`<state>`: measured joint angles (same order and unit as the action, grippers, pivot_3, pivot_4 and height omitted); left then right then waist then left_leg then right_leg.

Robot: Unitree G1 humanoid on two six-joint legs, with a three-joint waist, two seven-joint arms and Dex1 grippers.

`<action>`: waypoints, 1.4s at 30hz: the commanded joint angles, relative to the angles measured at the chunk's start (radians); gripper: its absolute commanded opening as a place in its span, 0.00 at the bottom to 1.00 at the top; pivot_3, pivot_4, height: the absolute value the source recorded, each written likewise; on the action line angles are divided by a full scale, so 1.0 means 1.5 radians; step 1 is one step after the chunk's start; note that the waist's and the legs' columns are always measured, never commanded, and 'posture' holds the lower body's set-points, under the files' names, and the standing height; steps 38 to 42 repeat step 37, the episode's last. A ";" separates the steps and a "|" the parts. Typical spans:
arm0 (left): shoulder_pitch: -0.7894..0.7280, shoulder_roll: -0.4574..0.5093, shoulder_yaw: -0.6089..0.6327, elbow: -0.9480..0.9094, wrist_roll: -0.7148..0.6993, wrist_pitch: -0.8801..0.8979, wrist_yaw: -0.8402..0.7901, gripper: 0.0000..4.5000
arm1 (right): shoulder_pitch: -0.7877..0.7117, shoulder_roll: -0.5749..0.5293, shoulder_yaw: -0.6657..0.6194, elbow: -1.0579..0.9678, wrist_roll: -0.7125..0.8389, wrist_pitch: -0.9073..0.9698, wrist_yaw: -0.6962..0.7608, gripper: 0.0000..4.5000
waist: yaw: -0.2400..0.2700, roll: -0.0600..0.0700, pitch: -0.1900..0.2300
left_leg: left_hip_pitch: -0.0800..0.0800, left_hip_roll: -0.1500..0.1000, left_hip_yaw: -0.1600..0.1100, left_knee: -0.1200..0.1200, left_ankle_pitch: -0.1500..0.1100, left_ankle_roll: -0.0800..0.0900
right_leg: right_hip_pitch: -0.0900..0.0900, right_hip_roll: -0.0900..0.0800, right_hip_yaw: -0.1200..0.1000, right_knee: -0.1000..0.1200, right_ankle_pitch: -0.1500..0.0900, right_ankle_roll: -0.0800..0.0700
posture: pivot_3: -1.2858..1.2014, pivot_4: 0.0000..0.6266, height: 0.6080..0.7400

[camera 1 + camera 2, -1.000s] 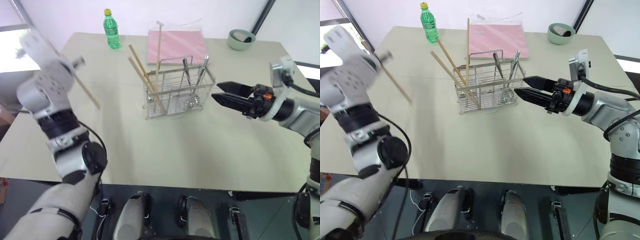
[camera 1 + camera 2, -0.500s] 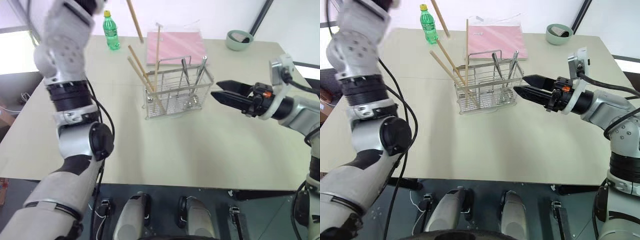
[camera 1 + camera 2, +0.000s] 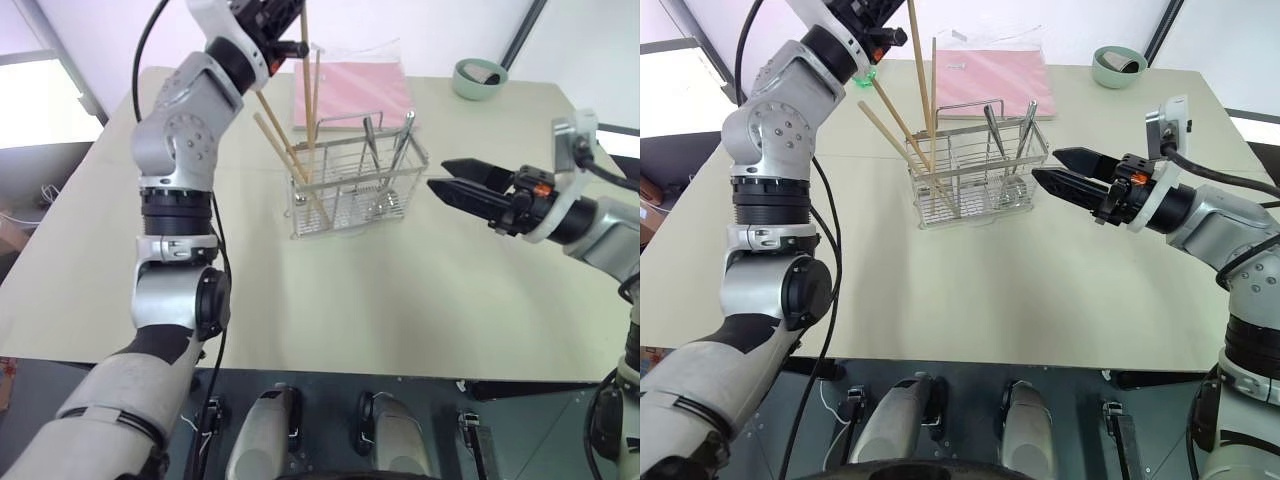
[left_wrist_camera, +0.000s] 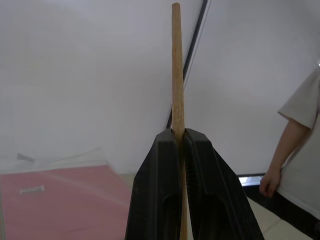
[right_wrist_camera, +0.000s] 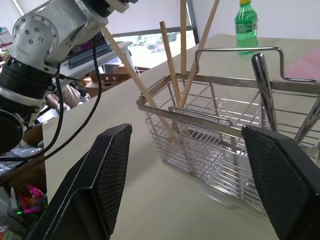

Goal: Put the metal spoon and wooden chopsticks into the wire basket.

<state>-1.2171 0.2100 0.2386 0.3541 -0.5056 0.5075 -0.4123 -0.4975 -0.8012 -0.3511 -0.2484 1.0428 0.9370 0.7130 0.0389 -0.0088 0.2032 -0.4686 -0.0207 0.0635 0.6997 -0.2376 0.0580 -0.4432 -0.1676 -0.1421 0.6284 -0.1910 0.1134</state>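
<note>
The wire basket (image 3: 355, 190) stands mid-table with three wooden chopsticks (image 3: 283, 150) leaning out of its left end. Two shiny metal spoon handles (image 3: 405, 135) stand in its right end. High over the basket's left end, my left gripper (image 4: 178, 132) is shut on another chopstick (image 3: 918, 60), held nearly upright. Its lower end reaches down towards the basket; I cannot tell whether it is inside. To the right of the basket my right gripper (image 3: 445, 185) hangs open and level, pointing at the basket (image 5: 210, 150) with nothing between its fingers (image 5: 107, 170).
A flat pink pad (image 3: 355, 90) lies behind the basket. A green bowl (image 3: 480, 78) sits at the far right corner and a green bottle (image 5: 246, 22) at the far left. A person (image 4: 300, 130) stands beyond the table.
My left arm has swung from the table's left side up and to the right, carrying the chopstick over the basket and turning it nearly upright. The right arm has kept still.
</note>
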 commanded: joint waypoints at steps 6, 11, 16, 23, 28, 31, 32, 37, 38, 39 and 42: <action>0.009 0.001 -0.003 -0.063 -0.023 0.029 0.006 0.67 | -0.019 -0.001 -0.010 0.002 0.001 -0.017 0.006 0.80 | 0.001 0.000 0.000 | 0.000 0.000 0.000 0.000 0.000 0.000 | 0.000 0.000 0.000 0.000 0.000 0.000 | 0.52 0.24 0.59; 0.006 0.013 0.009 -0.084 -0.039 0.058 0.022 0.97 | -0.031 0.001 0.003 0.016 -0.009 -0.025 0.015 0.80 | 0.000 0.000 0.000 | 0.000 0.000 0.000 0.000 0.000 0.000 | 0.000 0.000 0.000 0.000 0.000 0.000 | 0.52 0.24 0.59; -0.037 0.094 0.018 -0.086 -0.047 0.087 -0.005 0.97 | -0.029 -0.005 0.015 0.022 -0.031 -0.041 0.034 0.80 | 0.000 0.000 0.000 | 0.000 0.000 0.000 0.000 0.000 0.000 | 0.000 0.000 0.000 0.000 0.000 0.000 | 0.52 0.24 0.59; -0.034 0.373 -0.057 -0.098 -0.045 0.140 -0.321 0.97 | -0.038 -0.048 0.024 0.081 -0.095 -0.080 0.108 0.80 | -0.003 0.001 0.000 | 0.001 0.000 0.003 -0.001 0.002 -0.003 | -0.001 0.000 0.002 0.000 0.000 0.000 | 0.52 0.24 0.59; 0.104 0.554 -0.080 -0.158 -0.058 0.137 -0.551 0.97 | -0.050 -0.060 0.048 0.133 -0.140 -0.113 0.161 0.80 | -0.001 0.001 0.000 | 0.001 0.001 0.004 -0.001 -0.001 -0.002 | -0.002 0.000 0.002 -0.001 0.000 0.000 | 0.52 0.24 0.59; 0.198 0.619 -0.068 -0.193 -0.072 0.160 -0.612 0.97 | -0.053 -0.068 0.065 0.154 -0.163 -0.128 0.199 0.80 | -0.003 0.002 0.000 | 0.001 0.001 0.004 -0.001 -0.002 -0.002 | -0.003 0.000 0.003 -0.001 -0.001 -0.002 | 0.52 0.24 0.59; 0.227 0.635 -0.064 -0.207 -0.071 0.156 -0.624 0.97 | -0.054 -0.071 0.069 0.160 -0.170 -0.132 0.211 0.80 | -0.001 0.002 0.000 | 0.000 0.001 0.004 -0.001 -0.002 -0.002 | -0.004 0.000 0.003 -0.001 -0.001 -0.002 | 0.52 0.24 0.59; 0.313 0.662 -0.042 -0.249 -0.061 0.125 -0.627 0.97 | -0.064 -0.074 0.077 0.185 -0.192 -0.142 0.246 0.80 | 0.000 0.002 0.000 | -0.006 0.001 0.005 0.000 0.001 -0.005 | -0.010 0.000 0.004 0.000 0.000 -0.001 | 0.52 0.24 0.59; 0.313 0.662 -0.042 -0.249 -0.061 0.125 -0.627 0.97 | -0.064 -0.074 0.077 0.185 -0.192 -0.142 0.246 0.80 | 0.000 0.002 0.000 | -0.006 0.001 0.005 0.000 0.001 -0.005 | -0.010 0.000 0.004 0.000 0.000 -0.001 | 0.52 0.24 0.59; 0.313 0.662 -0.042 -0.249 -0.061 0.125 -0.627 0.97 | -0.064 -0.074 0.077 0.185 -0.192 -0.142 0.246 0.80 | 0.000 0.002 0.000 | -0.006 0.001 0.005 0.000 0.001 -0.005 | -0.010 0.000 0.004 0.000 0.000 -0.001 | 0.52 0.24 0.59; 0.313 0.662 -0.042 -0.249 -0.061 0.125 -0.627 0.97 | -0.064 -0.074 0.077 0.185 -0.192 -0.142 0.246 0.80 | 0.000 0.002 0.000 | -0.006 0.001 0.005 0.000 0.001 -0.005 | -0.010 0.000 0.004 0.000 0.000 -0.001 | 0.52 0.24 0.59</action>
